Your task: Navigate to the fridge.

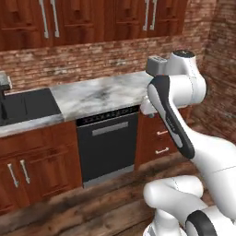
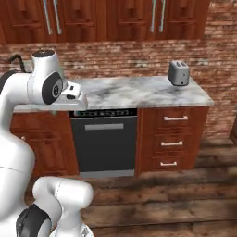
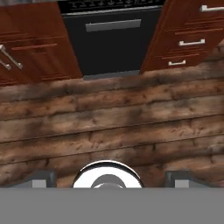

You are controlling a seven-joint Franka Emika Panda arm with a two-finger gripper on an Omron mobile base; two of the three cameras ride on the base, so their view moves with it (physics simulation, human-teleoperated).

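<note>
The fridge is out of view. In front of me is a run of dark wood cabinets under a marble counter (image 1: 99,94), not a tall grey appliance. My gripper (image 3: 111,177) points down at the plank floor (image 3: 113,118), and its two dark fingertips (image 3: 41,177) stand far apart with nothing held between them. My white arm is folded high above the base in both base views.
A black dishwasher (image 2: 104,141) sits under the counter, with a drawer stack (image 2: 171,139) to its right. A grey toaster (image 2: 178,73) stands on the counter's right end, and a dark sink (image 1: 23,106) lies at the left. A brick wall (image 1: 221,69) closes the right side.
</note>
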